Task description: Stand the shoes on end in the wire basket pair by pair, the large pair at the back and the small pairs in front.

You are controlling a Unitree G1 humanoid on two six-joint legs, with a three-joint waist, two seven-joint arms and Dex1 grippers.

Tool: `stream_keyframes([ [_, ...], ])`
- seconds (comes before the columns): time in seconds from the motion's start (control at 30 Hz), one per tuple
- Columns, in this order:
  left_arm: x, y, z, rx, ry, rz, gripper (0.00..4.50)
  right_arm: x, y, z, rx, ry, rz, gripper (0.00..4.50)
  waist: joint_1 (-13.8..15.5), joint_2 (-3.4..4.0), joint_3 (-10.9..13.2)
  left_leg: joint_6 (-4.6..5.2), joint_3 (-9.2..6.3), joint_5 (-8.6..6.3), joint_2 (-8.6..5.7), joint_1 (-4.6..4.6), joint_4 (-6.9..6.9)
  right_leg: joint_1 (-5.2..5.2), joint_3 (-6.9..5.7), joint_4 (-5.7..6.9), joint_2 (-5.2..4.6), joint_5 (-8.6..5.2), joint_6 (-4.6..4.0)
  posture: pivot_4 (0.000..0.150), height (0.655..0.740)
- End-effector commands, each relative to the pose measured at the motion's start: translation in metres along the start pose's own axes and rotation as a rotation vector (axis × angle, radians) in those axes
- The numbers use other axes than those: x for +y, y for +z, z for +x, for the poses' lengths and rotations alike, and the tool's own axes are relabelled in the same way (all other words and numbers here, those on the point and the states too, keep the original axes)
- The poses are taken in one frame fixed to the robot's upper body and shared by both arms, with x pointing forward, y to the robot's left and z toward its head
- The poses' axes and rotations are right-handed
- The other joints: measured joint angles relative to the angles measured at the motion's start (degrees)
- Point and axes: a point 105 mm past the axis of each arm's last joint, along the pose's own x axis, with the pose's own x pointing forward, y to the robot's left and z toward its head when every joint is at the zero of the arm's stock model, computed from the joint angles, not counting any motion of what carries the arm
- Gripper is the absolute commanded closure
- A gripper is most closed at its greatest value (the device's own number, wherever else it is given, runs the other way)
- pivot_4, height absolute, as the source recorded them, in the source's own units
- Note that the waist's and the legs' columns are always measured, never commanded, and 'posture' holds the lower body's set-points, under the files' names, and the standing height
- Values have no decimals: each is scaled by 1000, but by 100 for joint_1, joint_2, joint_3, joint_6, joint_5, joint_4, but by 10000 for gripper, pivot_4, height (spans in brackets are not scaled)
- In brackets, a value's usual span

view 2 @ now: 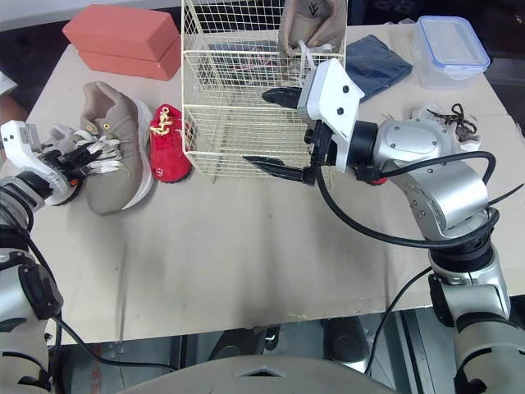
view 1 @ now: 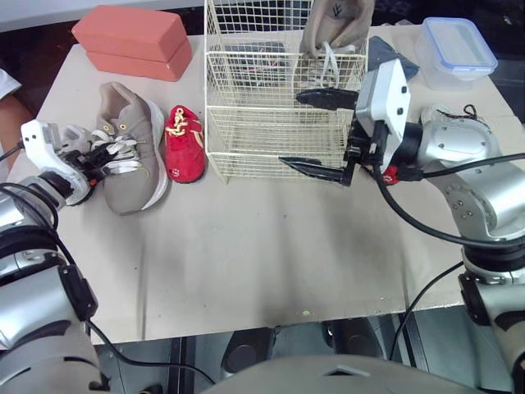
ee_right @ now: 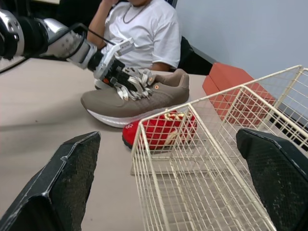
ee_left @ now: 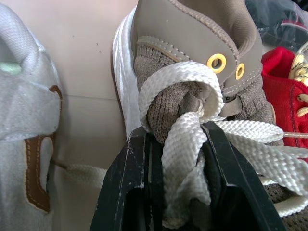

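A cream wire basket (view 1: 246, 123) stands at the table's back middle. One large taupe shoe (view 1: 336, 29) stands on end in its back right corner. Its mate (view 1: 127, 148) lies flat at the left, and my left gripper (ee_left: 175, 134) is shut on its white laces and tongue. A small red shoe (view 1: 184, 144) lies between that shoe and the basket. A small white shoe (ee_left: 29, 144) lies beside my left gripper. My right gripper (view 1: 321, 134) is open at the basket's front right corner, one finger on each side of the wire wall, holding nothing.
Two salmon boxes (view 1: 135, 41) are stacked at the back left. A lidded plastic container (view 1: 455, 49) and a dark blue cloth (view 1: 385, 53) lie at the back right. Another pale shoe with dark laces (view 2: 443, 119) lies behind my right arm. A person in a white shirt (ee_right: 139, 33) sits at the table's left side.
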Motion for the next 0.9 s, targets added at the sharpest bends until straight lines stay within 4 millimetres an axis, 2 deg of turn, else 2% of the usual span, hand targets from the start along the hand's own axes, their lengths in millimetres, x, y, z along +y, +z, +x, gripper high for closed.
stream_keyframes([
  [0.03, -17, 62, -16, -312, -84, 132, 38323, 0, 14, 0, -81, -7, -11, 0, -8, -4, 1, 0, -2, 0, 0, -2, 0, 0, -2, -1, 0, 0, 0, 1500, 7400],
  [0.27, -88, 130, -62, -766, -356, 197, 38334, -13, 24, 4, -207, -83, 104, 0, -5, -28, -5, 0, -17, 0, 0, -12, 14, 2, -8, -10, -6, 0, 0, 1500, 7400],
  [0.4, -131, 149, -77, -878, -489, 255, 38334, -29, 33, 13, -280, -153, 174, 0, -31, -29, -5, 0, -14, 0, 0, -5, 13, 8, -6, -6, -7, 0, 0, 1500, 7400],
  [0.47, -148, 150, -78, -882, -537, 284, 38334, -36, 37, 15, -309, -177, 205, 0, -38, -29, -6, -1, -13, 0, 0, -3, 13, 8, -7, -3, -5, 0, 0, 1500, 7400],
  [0.53, -178, 152, -75, -892, -610, 324, 38334, -45, 44, 18, -368, -202, 268, 0, -28, -29, -6, -1, -14, 0, 0, -2, 13, 8, -10, -2, -5, 0, 0, 1500, 7400],
  [0.6, -206, 147, -70, -878, -665, 398, 38334, -51, 49, 22, -408, -219, 315, 0, -7, -29, -6, -1, -16, 1, 0, -2, 15, 13, -12, -4, -5, 0, 0, 1500, 7400],
  [0.77, -262, 134, -53, -870, -757, 491, 38334, -59, 57, 33, -460, -235, 359, 0, -16, -28, -5, -1, -17, 1, -5, -2, 23, 20, -23, -7, -8, 0, 0, 1500, 7400],
  [0.9, -283, 121, -44, -853, -786, 550, 38334, -62, 60, 38, -480, -248, 372, 0, -102, -25, -4, -1, -17, 1, -5, -2, 23, 18, -23, -5, -7, 0, 0, 1500, 7400],
])
